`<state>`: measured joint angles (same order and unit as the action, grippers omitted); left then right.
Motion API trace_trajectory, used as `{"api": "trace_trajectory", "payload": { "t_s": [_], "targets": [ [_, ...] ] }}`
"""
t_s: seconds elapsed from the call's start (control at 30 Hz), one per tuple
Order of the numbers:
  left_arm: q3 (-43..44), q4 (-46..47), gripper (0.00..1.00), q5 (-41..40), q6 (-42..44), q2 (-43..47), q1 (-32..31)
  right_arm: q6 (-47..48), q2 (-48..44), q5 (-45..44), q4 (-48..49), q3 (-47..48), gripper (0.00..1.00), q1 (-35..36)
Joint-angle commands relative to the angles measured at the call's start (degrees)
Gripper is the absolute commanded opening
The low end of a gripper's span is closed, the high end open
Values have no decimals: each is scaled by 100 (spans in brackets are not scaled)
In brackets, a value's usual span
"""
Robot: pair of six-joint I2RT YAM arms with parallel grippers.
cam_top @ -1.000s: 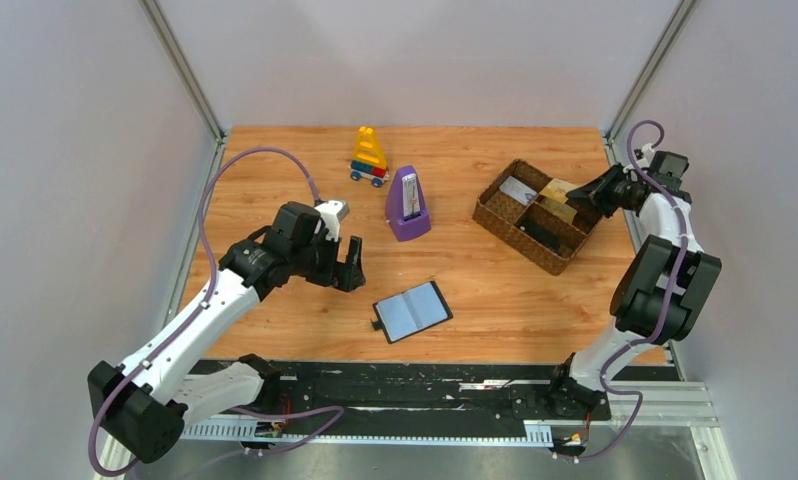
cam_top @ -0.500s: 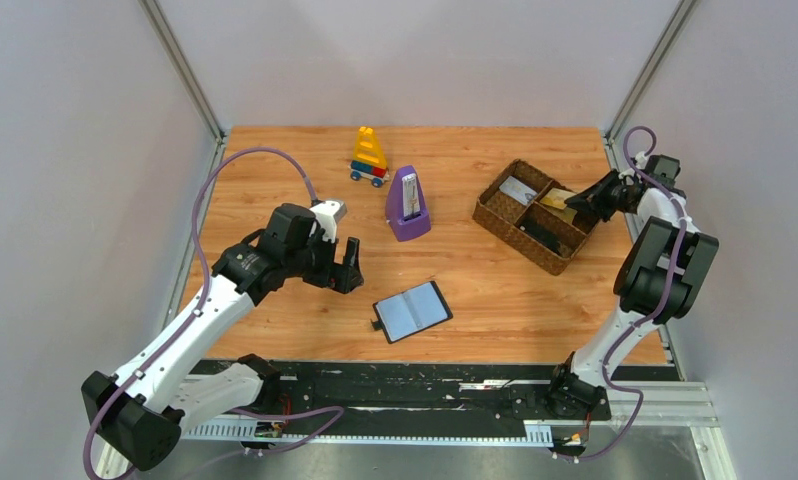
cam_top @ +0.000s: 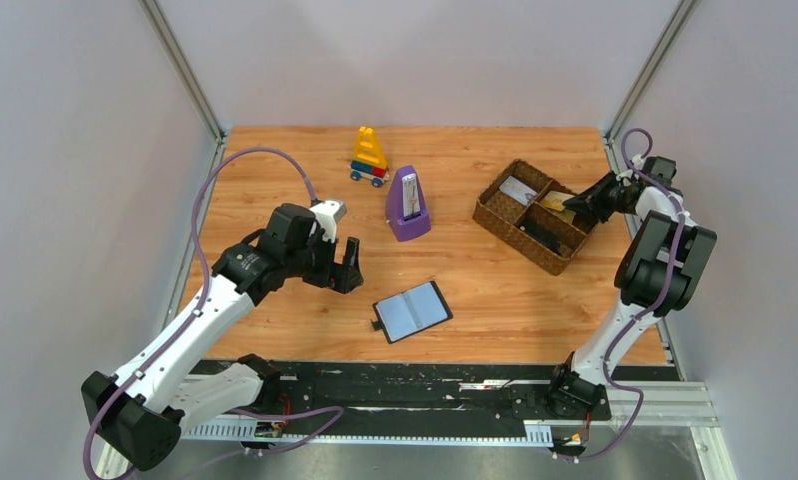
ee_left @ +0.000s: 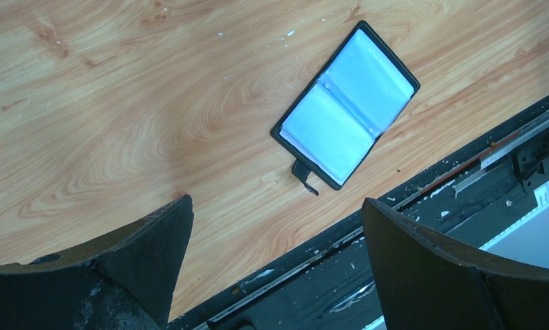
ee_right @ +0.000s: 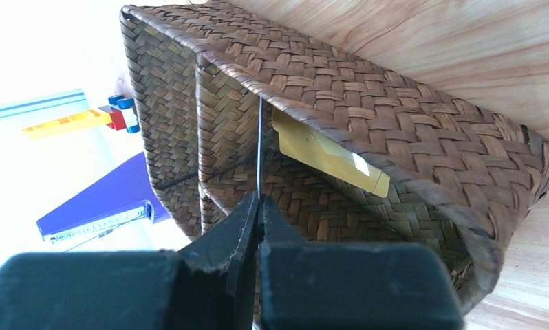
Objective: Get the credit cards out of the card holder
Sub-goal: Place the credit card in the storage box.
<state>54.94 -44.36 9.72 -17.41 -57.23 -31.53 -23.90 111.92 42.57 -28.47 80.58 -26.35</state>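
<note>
Right claw (cam_top: 582, 207) is clenched on a thin card (ee_right: 259, 144), seen edge-on and standing upright between the tips right over the brown woven tray (cam_top: 497, 186). Left claw (cam_top: 350, 262) is spread wide with nothing in it, hanging above the table (cam_top: 455, 160) just left of the card holder (cam_top: 412, 311).

The card holder lies open and flat near the front edge, well apart from the tray: two grey-blue panels, black rim, a little tab sticking out.

In the tray, a yellow card (ee_right: 327, 155) leans against the wall of one compartment, a pale card (cam_top: 518, 190) sits in another, and there's something dark I can't make out in a third. A purple metronome (cam_top: 406, 205) stands between the holder and the back edge, with a block toy (cam_top: 369, 157) behind it.

Table is smooth wood grain with a black rail in front, pale walls and metal corner posts around it.
</note>
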Motion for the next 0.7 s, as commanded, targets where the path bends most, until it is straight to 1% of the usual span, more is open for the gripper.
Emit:
{"api": "trace_trajectory", "payload": {
  "t_s": [0.0, 0.3, 0.43, 0.67],
  "targets": [
    [76, 61, 100, -84, 128, 114, -20, 11, 126, 131, 59, 269, 5, -30],
    [80, 63, 100, -88, 133, 116, -20, 8, 375, 70, 62, 415, 10, -28],
    [86, 59, 100, -101, 141, 122, -20, 20, 393, -38, 67, 408, 20, -29],
    [79, 65, 100, -108, 149, 176, -20, -59, 382, -223, 54, 469, 26, -22]
  ]
}}
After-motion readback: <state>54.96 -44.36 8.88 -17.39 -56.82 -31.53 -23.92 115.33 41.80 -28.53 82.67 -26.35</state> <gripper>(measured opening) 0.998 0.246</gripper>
